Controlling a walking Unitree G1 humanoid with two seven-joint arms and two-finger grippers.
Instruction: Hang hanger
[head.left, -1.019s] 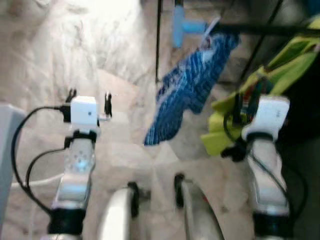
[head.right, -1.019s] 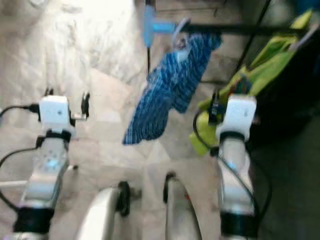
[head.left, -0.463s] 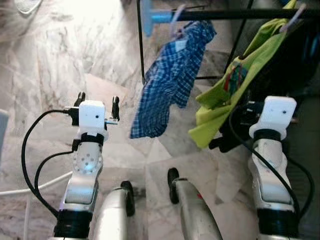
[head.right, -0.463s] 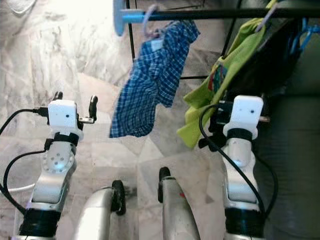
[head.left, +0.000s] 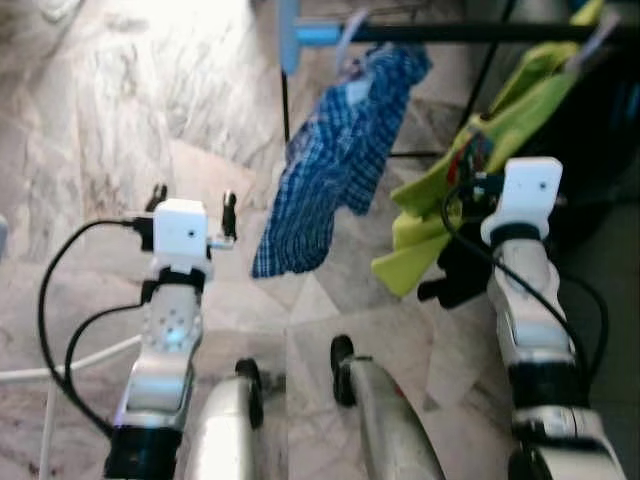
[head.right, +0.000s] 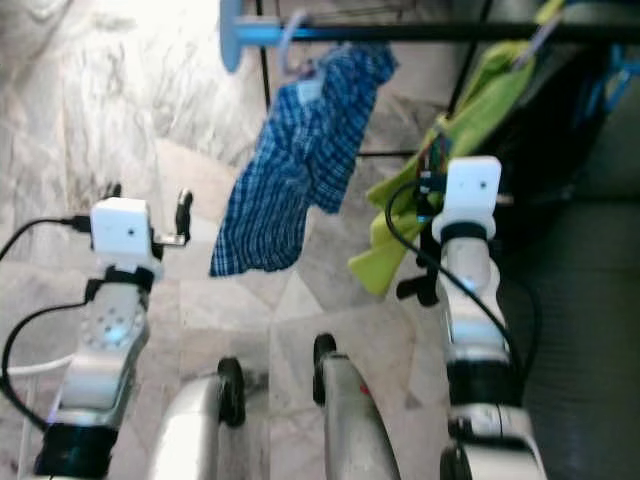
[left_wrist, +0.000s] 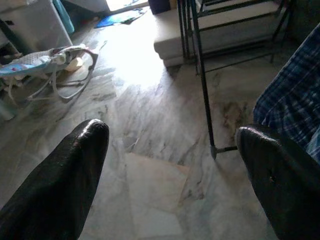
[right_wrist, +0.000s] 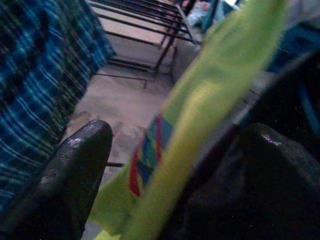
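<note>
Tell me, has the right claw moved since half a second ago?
Yes. The right claw has gone forward against the green shirt, nearer the black rail; its open fingers now straddle the cloth.

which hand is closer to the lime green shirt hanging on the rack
Right. The right hand is up against the lime green shirt, fingers open with its fabric between them. The left hand is held over bare floor, to the left of the blue plaid shirt, fingers open.
</note>
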